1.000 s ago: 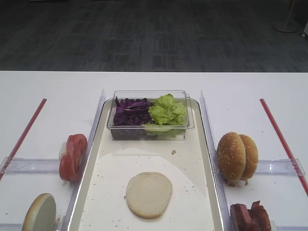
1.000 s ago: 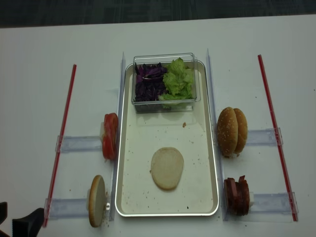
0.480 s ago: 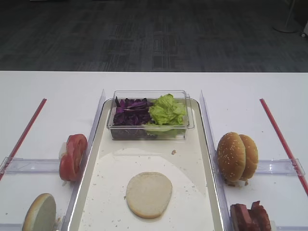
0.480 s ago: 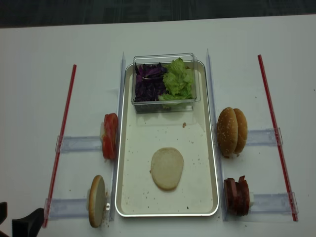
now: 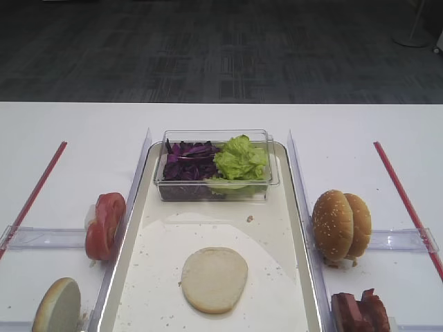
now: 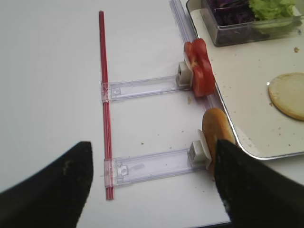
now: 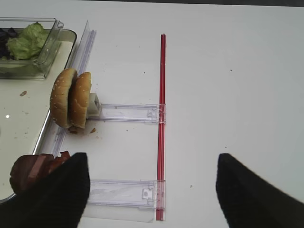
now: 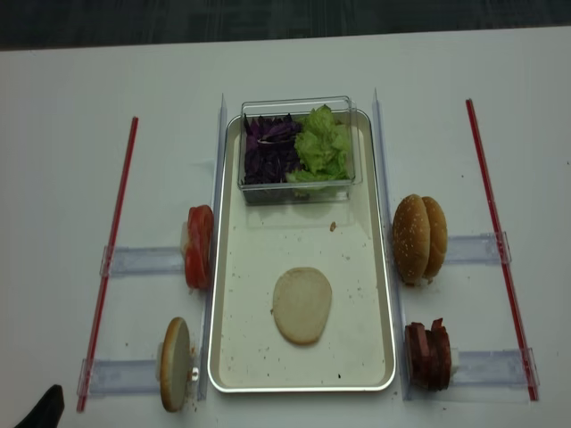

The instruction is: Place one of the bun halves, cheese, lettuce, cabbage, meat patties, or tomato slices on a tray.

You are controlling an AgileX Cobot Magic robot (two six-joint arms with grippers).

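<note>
- Exterior high view: one bun half (image 5: pixel 214 279) lies flat, cut face up, on the tray (image 5: pixel 293 228), near its front end, so one ingredient is already placed; a second bun half (image 5: pixel 57 305) stands on edge off the tray's left side; tomato slices (image 5: pixel 104 225) stand on edge left of the tray; sesame buns (image 5: pixel 340 225) and meat patties (image 5: pixel 359 312) stand to its right; the clear box (image 5: pixel 216 165) sits across the tray's far end, with cabbage (image 5: pixel 188 161) in its left part and lettuce (image 5: pixel 239 159) in its right; no claw shows here
- Right wrist view: the right gripper (image 7: pixel 151 190) has its two dark fingers spread wide with nothing between them, over bare table by the red strip (image 7: pixel 161 126); the patties sit just beside its left finger
- Left wrist view: the left gripper (image 6: pixel 152 183) is likewise spread and empty, over the clear holder (image 6: pixel 149 165); the standing bun half is just beside its right finger
- Realsense view: only a dark tip of the left arm shows at the bottom left corner; I judge this placement done, with other ingredients left to add if the burger goes on
</note>
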